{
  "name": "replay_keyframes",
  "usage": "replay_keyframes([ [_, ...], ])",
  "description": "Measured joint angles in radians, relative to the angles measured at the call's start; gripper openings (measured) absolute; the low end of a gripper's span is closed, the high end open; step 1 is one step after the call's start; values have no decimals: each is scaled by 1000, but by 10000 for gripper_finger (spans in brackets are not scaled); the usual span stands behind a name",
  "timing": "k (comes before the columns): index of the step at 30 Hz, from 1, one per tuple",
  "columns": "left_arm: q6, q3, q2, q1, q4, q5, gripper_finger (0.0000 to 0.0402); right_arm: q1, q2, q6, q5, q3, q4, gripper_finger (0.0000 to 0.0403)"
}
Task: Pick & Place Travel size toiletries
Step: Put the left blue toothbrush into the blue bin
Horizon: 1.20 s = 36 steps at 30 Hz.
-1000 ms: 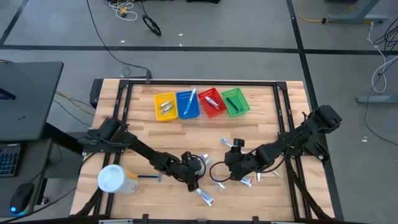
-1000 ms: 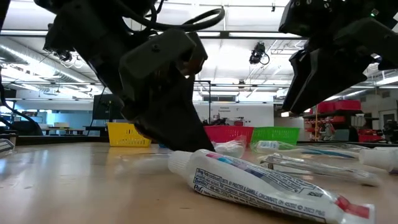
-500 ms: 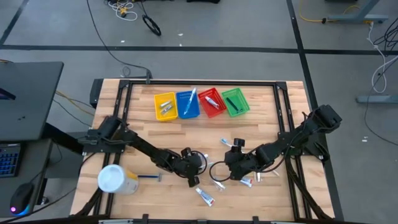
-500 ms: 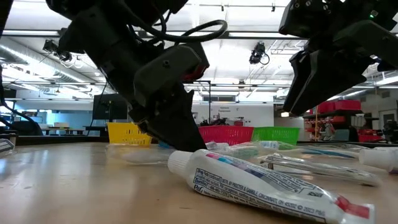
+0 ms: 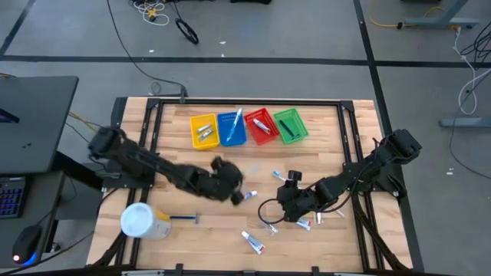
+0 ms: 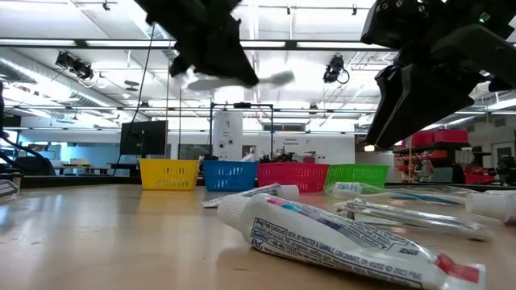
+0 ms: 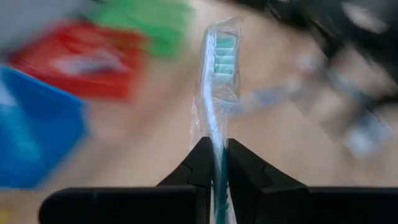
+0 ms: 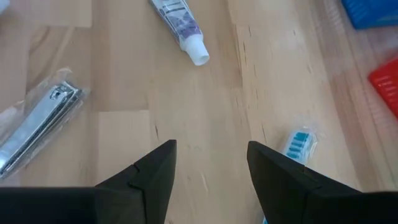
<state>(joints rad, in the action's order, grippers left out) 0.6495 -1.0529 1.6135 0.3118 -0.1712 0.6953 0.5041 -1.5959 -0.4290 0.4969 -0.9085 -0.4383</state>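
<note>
Lifted clear of the counter [image 5: 322, 153] since a second ago, the left end effector [image 7: 213, 163] has swung up from the clutter toward the row of baskets, its fingers pinching a wrapped toothbrush [image 7: 219, 93] with a green head. So the carry step is in hand — pick done, place pending. Next it must reach the baskets and let go over the right one; the blue basket [image 5: 231, 129] already holds a toothbrush, a likely match. The right end effector [image 8: 208, 168] hovers spread over bare wood between a small tube [image 8: 176, 25] and nail clippers [image 8: 38, 115] — waiting.
</note>
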Motion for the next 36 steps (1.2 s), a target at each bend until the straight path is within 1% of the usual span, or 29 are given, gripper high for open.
replay_keyframes([
  [2, -3, 0, -36, -50, -22, 69, 32, 0, 0, 0, 0, 0, 6, 207],
  [5, -31, 0, -61, -133, -11, 108, 33, 0, 0, 0, 0, 0, 10, 207],
  [11, -24, 21, -40, -307, 41, 100, 34, 0, 0, 0, 0, 0, 18, 207],
  [13, -10, 42, -33, -360, 23, 100, 33, 0, 0, 0, 0, 0, 18, 207],
  [15, -8, 61, -9, -406, 117, 88, 33, 0, 0, 0, -1, 0, 18, 207],
  [17, -11, 109, 1, -449, 159, 64, 34, -2, 0, 0, -1, 0, 24, 207],
  [19, -39, 139, 47, -483, 284, 39, 35, -2, 0, 0, -1, 0, 24, 207],
  [21, -76, 182, 60, -515, 357, 35, 34, -6, 0, 0, 0, 0, 30, 207],
  [23, -118, 191, 95, -540, 496, -2, 33, -6, 0, 0, -1, 2, 32, 207],
  [27, -202, 203, 169, -578, 642, -35, 34, -11, -1, 2, -1, 4, 41, 207],
  [31, -174, 198, 227, -613, 645, -70, 33, -13, -1, 0, -2, 4, 57, 207],
  [32, -171, 208, 233, -617, 616, -63, 33, -13, -1, 0, -1, 4, 58, 207],
  [34, -187, 197, 273, -619, 646, -44, 33, -14, -1, 0, -1, 4, 57, 207],
  [36, -199, 205, 276, -619, 640, -22, 35, -14, -1, 0, -1, 4, 61, 207],
])
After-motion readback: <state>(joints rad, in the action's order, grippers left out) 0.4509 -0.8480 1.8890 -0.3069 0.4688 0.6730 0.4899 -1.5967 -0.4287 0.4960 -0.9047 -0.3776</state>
